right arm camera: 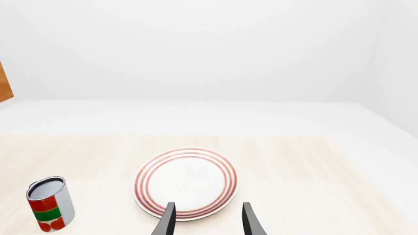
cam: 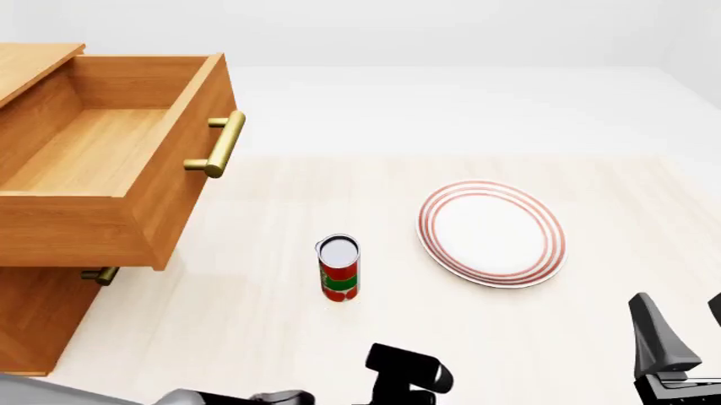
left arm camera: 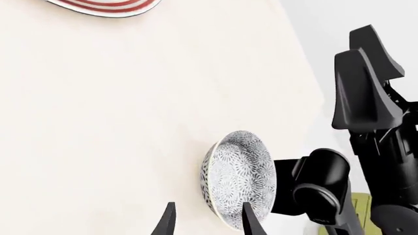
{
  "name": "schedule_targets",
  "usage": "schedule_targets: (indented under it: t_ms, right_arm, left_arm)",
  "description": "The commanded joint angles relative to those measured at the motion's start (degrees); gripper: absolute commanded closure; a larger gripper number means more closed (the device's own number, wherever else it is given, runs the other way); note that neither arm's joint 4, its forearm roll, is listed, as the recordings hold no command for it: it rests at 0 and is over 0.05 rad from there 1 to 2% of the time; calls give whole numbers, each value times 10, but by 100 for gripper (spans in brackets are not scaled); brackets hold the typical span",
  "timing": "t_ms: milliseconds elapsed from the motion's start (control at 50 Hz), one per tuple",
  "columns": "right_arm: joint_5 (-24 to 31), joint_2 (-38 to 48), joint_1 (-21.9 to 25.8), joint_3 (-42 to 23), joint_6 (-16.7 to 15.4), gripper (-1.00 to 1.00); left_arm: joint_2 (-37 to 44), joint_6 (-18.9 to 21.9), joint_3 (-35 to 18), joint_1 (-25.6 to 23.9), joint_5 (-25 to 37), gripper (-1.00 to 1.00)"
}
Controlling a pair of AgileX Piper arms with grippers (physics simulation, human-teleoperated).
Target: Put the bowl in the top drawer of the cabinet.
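Note:
The bowl (left arm camera: 238, 178), white with a dense grey-blue floral pattern, sits on the pale table close in front of my left gripper (left arm camera: 207, 223). That gripper is open; one fingertip (left arm camera: 251, 221) overlaps the bowl's rim and nothing is held. The front view does not show the bowl. The cabinet (cam: 40, 316) stands at the far left with its top drawer (cam: 107, 152) pulled out and empty, its brass handle (cam: 219, 145) facing right. My right gripper (right arm camera: 207, 221) is open above the near edge of a plate and also shows at the lower right (cam: 681, 329).
A white plate with red rings (cam: 491, 232) lies right of centre. A red and green can (cam: 339, 268) stands upright between the cabinet and the plate. The lower drawer's small handle (cam: 100, 274) sticks out under the open drawer. The right arm (left arm camera: 365, 98) stands near the bowl.

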Motion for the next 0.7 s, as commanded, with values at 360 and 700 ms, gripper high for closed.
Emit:
schedule_targets:
  t_ms: [360, 700]
  right_arm:
    - [0, 0, 0, 0, 0, -100]
    - [0, 0, 0, 0, 0, -100]
  left_arm:
    - [39, -14, -23, -11, -8, -100]
    - [63, -26, -39, -15, -5, -100]
